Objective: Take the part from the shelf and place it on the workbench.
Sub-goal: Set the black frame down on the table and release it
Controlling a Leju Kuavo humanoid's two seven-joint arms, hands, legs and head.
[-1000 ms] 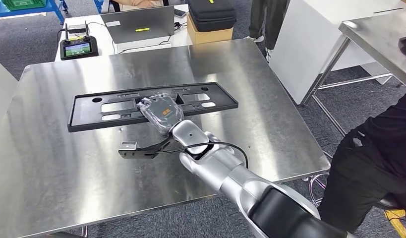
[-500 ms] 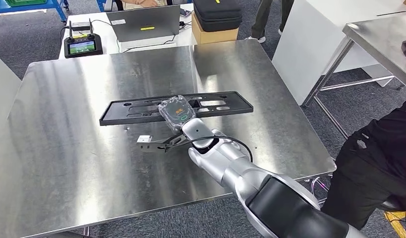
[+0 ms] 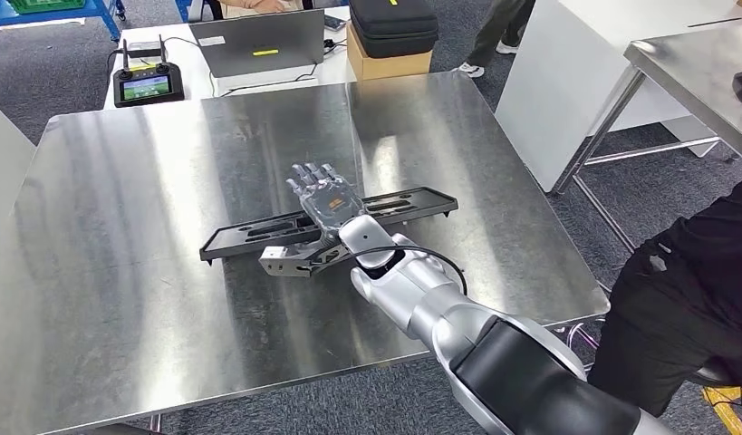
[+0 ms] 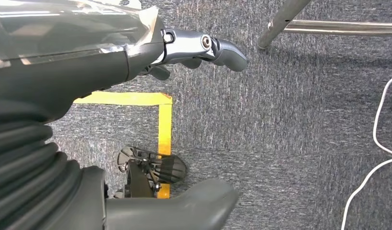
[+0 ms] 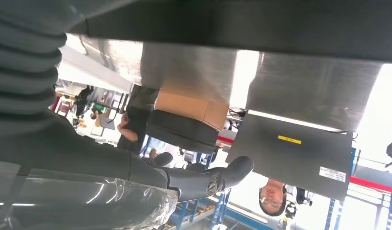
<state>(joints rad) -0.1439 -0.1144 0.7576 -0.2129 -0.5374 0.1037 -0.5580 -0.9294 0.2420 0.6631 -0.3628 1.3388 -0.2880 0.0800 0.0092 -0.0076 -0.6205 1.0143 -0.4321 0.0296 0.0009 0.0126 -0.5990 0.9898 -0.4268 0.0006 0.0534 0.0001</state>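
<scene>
Head view gives me the steel table (image 3: 122, 272) first, then the long black part (image 3: 258, 237) lying tilted across its middle, well in from every edge. My right hand (image 3: 326, 198) lies over the part's centre with its fingers (image 3: 305, 177) stretched out and apart, holding nothing that I can see; whether the palm touches the part I cannot tell. I judge the placing nearly done; once the part lies flat I'd lift straight up, fingers kept spread, to avoid dragging the part or catching it with the wrist camera bracket (image 3: 290, 261) just beside its near edge. My left hand (image 4: 203, 48) hangs over the carpet, fingers loosely apart, empty.
</scene>
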